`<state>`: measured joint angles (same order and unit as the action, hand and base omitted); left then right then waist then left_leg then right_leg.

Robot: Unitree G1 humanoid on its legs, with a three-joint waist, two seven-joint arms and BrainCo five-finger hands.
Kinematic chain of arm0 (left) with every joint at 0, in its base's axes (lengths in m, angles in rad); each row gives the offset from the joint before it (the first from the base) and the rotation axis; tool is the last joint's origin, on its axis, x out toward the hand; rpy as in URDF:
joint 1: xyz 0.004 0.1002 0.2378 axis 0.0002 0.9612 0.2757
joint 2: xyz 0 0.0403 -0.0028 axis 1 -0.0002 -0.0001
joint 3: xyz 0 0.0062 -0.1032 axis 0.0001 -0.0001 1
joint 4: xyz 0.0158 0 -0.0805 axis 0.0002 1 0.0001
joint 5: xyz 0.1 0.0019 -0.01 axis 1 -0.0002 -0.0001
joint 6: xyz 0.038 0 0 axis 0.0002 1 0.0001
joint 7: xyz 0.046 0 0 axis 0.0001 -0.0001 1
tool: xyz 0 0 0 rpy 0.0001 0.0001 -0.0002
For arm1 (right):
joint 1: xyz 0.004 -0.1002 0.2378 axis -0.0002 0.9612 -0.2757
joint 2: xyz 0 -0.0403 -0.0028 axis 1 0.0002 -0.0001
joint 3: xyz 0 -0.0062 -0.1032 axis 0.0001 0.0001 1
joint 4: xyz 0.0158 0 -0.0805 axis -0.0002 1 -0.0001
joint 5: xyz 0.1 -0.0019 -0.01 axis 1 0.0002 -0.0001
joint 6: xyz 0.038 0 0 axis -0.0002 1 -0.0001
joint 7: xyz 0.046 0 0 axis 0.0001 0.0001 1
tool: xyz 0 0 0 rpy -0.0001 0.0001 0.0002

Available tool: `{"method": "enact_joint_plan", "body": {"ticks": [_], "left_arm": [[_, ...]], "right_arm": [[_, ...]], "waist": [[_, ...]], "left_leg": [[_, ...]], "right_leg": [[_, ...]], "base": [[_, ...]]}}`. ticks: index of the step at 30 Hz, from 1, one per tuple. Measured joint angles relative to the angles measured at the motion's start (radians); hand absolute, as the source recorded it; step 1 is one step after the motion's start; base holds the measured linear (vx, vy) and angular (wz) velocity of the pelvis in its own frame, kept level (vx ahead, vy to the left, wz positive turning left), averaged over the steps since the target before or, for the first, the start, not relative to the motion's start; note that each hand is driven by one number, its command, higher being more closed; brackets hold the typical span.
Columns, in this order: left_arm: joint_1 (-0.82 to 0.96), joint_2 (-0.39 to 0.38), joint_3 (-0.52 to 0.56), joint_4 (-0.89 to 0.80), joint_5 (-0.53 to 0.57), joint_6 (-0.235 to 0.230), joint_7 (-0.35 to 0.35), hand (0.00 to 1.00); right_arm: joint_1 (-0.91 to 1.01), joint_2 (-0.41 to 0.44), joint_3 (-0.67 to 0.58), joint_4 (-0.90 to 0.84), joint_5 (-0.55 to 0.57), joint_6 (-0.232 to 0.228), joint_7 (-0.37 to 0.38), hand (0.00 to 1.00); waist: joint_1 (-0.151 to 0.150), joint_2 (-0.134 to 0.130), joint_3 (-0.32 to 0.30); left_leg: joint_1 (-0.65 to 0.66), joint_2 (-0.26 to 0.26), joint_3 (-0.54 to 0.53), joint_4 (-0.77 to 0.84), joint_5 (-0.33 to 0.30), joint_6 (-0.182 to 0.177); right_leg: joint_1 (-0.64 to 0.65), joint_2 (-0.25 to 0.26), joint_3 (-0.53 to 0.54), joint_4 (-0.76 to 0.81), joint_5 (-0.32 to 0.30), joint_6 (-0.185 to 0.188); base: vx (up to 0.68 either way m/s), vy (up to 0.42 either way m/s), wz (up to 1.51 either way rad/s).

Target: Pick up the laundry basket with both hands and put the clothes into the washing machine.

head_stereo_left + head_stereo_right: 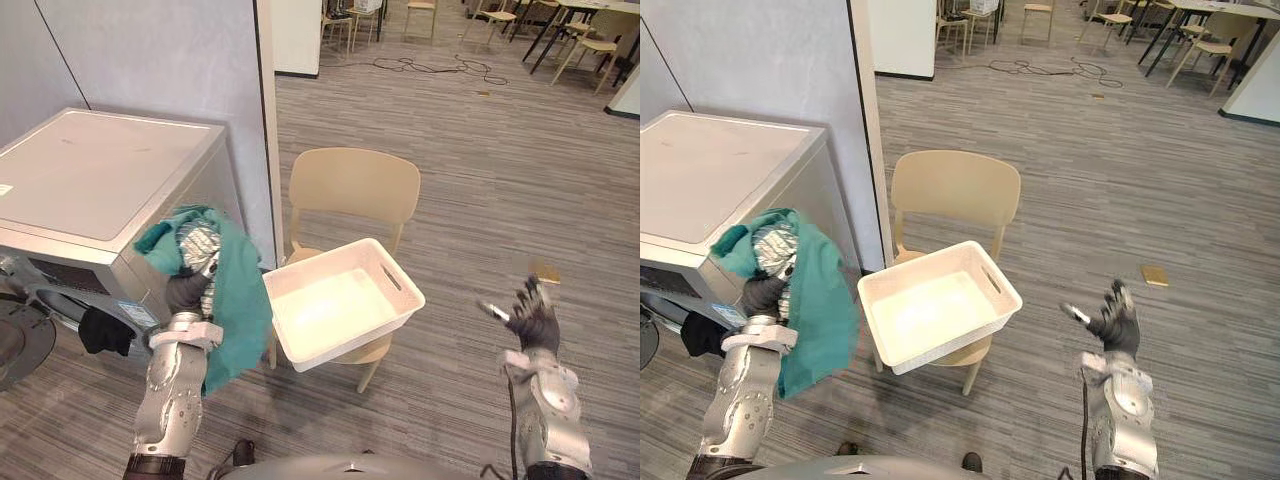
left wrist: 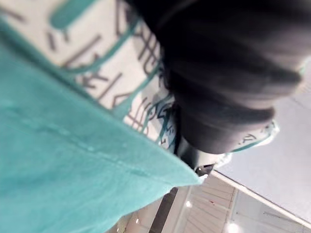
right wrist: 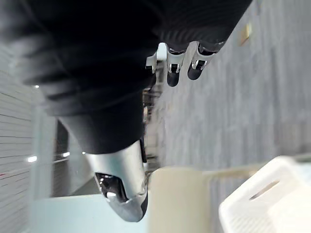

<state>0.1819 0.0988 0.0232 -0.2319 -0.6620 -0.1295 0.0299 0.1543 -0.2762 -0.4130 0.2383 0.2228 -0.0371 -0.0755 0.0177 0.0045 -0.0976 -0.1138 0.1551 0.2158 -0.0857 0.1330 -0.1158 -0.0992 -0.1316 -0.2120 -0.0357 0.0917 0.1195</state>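
Right hand (image 1: pixel 530 318): fingers (image 3: pixel 175 73) straight and spread, thumb apart, holding nothing; raised palm-forward over the floor (image 1: pixel 480 150) at 4 o'clock in the head view, well apart from the basket. Left hand (image 1: pixel 188 292): raised at 8 o'clock with a teal garment (image 1: pixel 238 310) draped over and around it; the hand is closed on the garment. The garment has a white printed patch (image 2: pixel 97 73) near the top and hangs down past the wrist. Just beyond it, at 9 to 10 o'clock, stands the washing machine (image 1: pixel 100 175), silver with a flat pale top. A black garment (image 1: pixel 105 332) hangs at its front, low, beside the left forearm. Laundry basket (image 1: pixel 345 348): white, rectangular, slot handle in its end wall, sitting on the seat of a beige chair (image 1: pixel 355 185) at the centre, just to the right of the teal garment; its pale floor shows. A grey partition wall (image 1: pixel 170 60) rises behind the machine at 11 o'clock.
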Motion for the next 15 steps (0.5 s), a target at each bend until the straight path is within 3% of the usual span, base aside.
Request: {"method": "enact_joint_plan", "body": {"ticks": [4, 7, 8, 9, 10, 11, 13, 14, 15], "left_arm": [[0.051, -0.042, 0.069, -0.014, 0.001, -0.006, 0.01, 1.0], [0.069, -0.051, 0.125, -0.014, 0.002, -0.008, 0.012, 1.0], [0.065, -0.061, 0.134, -0.014, 0.002, -0.01, 0.017, 1.0], [0.055, -0.07, 0.132, -0.014, 0.011, -0.011, 0.025, 1.0], [0.054, -0.072, 0.132, -0.014, 0.018, -0.013, 0.028, 1.0], [0.054, -0.068, 0.144, -0.01, 0.034, -0.013, 0.028, 1.0], [0.042, -0.077, 0.139, -0.011, 0.047, -0.018, 0.027, 1.0], [0.043, -0.084, 0.132, -0.004, 0.059, -0.019, 0.019, 1.0], [0.044, -0.092, 0.12, 0.016, 0.061, -0.019, 0.002, 1.0]], "right_arm": [[-0.024, 0.0, -0.064, 0.304, -0.169, 0.065, -0.043, 0.0], [-0.077, -0.024, -0.084, 0.642, -0.272, 0.113, -0.043, 0.0], [-0.103, -0.05, -0.12, 0.795, -0.269, 0.113, -0.039, 0.0], [-0.117, -0.079, -0.167, 0.936, -0.269, 0.115, -0.029, 0.0], [-0.118, -0.089, -0.199, 1.0, -0.269, 0.12, -0.025, 0.0], [-0.098, -0.075, -0.29, 1.11, -0.27, 0.133, 0.02, 0.0], [-0.052, -0.043, -0.358, 1.133, -0.271, 0.142, 0.056, 0.0], [-0.016, -0.009, -0.39, 1.115, -0.293, 0.148, 0.081, 0.0], [0.018, 0.023, -0.386, 1.091, -0.307, 0.146, 0.097, 0.0]], "waist": [[0.018, 0.01, 0.002], [0.038, 0.019, 0.038], [0.037, 0.028, 0.059], [0.039, 0.061, 0.079], [0.04, 0.071, 0.095], [0.034, 0.029, 0.118], [0.039, 0.014, 0.129], [0.031, 0.014, 0.13], [0.022, 0.01, 0.131]], "left_leg": [[0.007, 0.008, -0.024, 0.008, 0.001, 0.0], [-0.057, 0.03, -0.085, 0.123, -0.037, -0.004], [-0.097, 0.033, -0.139, 0.153, -0.039, -0.003], [-0.128, 0.036, -0.191, 0.17, -0.039, 0.009], [-0.135, 0.04, -0.21, 0.168, -0.052, 0.019], [-0.151, 0.046, -0.133, 0.184, -0.117, 0.125], [-0.244, 0.089, -0.027, 0.41, -0.15, 0.181], [-0.268, 0.128, 0.042, 0.594, -0.186, 0.217], [-0.229, 0.169, 0.112, 0.711, -0.248, 0.23]], "right_leg": [[0.014, 0.007, -0.014, 0.022, -0.007, -0.001], [0.032, 0.025, -0.051, 0.051, -0.039, -0.014], [0.034, 0.033, -0.087, 0.072, -0.058, -0.016], [0.033, 0.052, -0.105, 0.115, -0.092, -0.028], [0.031, 0.066, -0.101, 0.14, -0.111, -0.044], [0.036, 0.034, -0.156, 0.136, -0.114, -0.066], [0.035, 0.007, -0.255, 0.158, -0.112, -0.074], [0.055, -0.004, -0.32, 0.163, -0.113, -0.075], [0.084, -0.021, -0.375, 0.159, -0.112, -0.074]], "base": [[0.02, -0.005, 0.15], [-0.09, -0.036, 0.5], [-0.16, -0.082, 1.19], [-0.15, -0.096, 1.35], [-0.17, -0.081, 1.75], [-0.15, -0.053, 1.63], [-0.1, -0.025, 1.5], [-0.03, 0.01, 1.42], [-0.02, 0.036, 1.34]]}}
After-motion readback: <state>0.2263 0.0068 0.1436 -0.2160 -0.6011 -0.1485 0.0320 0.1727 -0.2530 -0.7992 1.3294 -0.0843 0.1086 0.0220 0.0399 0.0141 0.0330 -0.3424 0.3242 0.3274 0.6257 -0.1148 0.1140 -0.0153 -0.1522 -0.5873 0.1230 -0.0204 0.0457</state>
